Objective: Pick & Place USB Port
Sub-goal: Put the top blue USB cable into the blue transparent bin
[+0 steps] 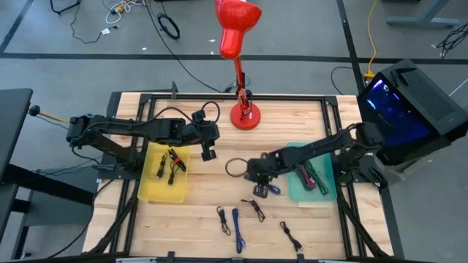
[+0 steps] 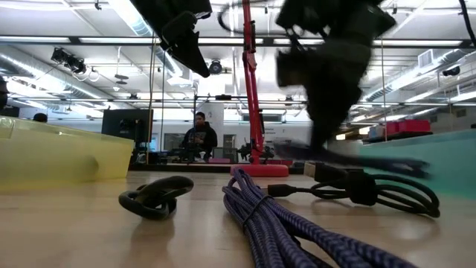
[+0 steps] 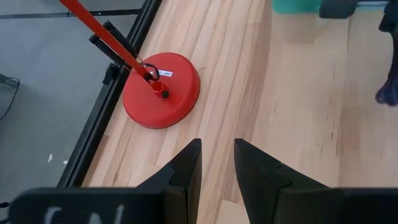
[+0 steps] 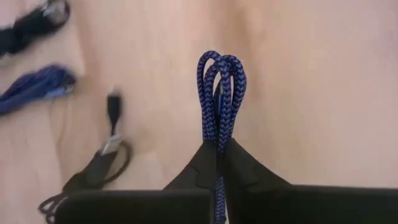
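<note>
Right pincer (image 4: 219,152) clenched on blue braided cable (image 4: 221,81); left pincer (image 3: 217,165) released; no legible writing.

We see the right arm (image 2: 327,67) only as a blur in the low view; in its wrist view its tool (image 4: 216,158) partly hides the blue cable's (image 4: 221,93) lower part.

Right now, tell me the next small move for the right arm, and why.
Probably carry the blue cable sideways to the green bin. The right gripper is shut on the cable's folded loop, which shows above the wood in the wrist view, and it sits just beside that bin. The left gripper waits, slightly open, near the yellow bin.
</note>
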Controlling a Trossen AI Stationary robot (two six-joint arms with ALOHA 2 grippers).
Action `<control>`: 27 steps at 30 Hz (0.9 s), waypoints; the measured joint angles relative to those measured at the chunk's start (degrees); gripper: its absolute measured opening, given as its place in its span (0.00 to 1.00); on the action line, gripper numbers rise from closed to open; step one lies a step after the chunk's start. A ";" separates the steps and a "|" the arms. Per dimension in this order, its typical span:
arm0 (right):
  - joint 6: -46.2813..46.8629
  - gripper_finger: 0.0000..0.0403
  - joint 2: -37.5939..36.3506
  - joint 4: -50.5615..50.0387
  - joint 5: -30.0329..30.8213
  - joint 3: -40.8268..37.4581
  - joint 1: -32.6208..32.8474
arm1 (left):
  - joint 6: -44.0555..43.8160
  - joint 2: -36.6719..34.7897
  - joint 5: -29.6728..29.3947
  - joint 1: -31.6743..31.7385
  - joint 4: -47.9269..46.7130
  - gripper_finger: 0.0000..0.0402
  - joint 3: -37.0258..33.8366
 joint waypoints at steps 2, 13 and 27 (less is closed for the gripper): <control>-2.60 0.01 -0.24 -2.76 1.62 3.01 -1.25 | 0.00 0.00 0.00 0.00 0.00 0.25 0.00; -2.39 0.00 -4.97 -21.72 15.23 13.08 -6.86 | -0.24 0.02 0.00 0.00 -0.43 0.25 0.00; 33.46 0.00 -30.40 -44.01 25.58 -0.12 0.15 | -0.70 0.02 0.02 0.00 -1.98 0.25 0.00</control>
